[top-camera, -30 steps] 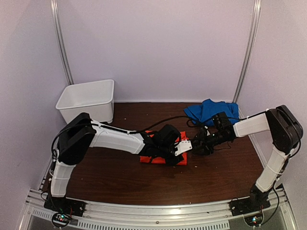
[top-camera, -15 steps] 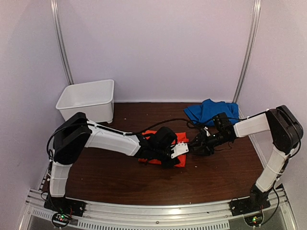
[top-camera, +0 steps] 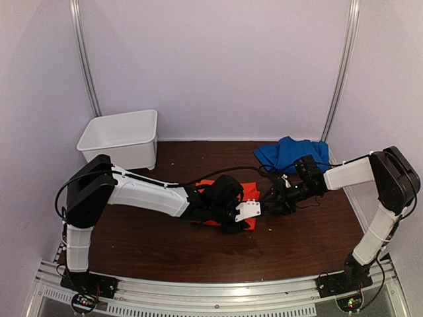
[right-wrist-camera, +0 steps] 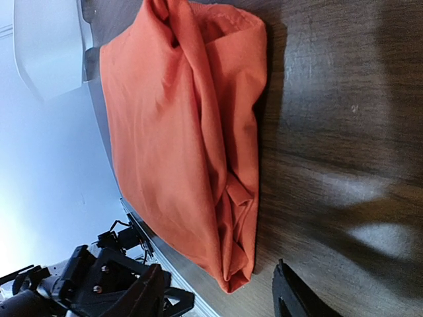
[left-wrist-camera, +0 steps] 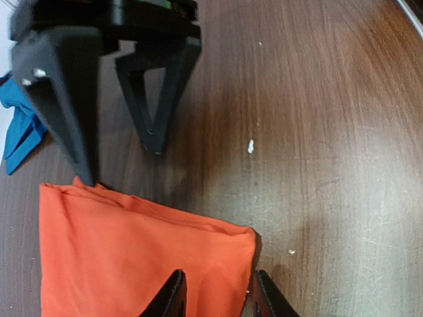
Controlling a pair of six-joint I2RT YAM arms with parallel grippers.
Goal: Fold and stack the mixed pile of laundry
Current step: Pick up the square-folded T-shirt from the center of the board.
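**While Both Grippers Stand at the Orange Fold: Placement and Count**

Because the bright orange-red cloth T-shirt (left-wrist-camera: 132, 257) lies folded into a flat rectangle at mid-table, both arms reach inward to its right-hand edge, probably to square the fold or lift it. The left gripper (left-wrist-camera: 219, 294) stands astride one corner, fingers partly spread with cloth in the gap; whether they press that cloth cannot be told. The right gripper (left-wrist-camera: 119, 162) faces it, jaws spread over bare wood, one fingertip touching the shirt's edge, holding nothing. The royal-blue soft garment (top-camera: 291, 152) lies crumpled at the back right of the dark brown wooden table (top-camera: 165, 251), well apart from the shirt, and is judged to await its own fold before stacking; the white rectangular plastic bin (top-camera: 115, 153) stands at the back left, away from the work.

Count: garments, two (one folded, one not); grippers, two; bins, one.
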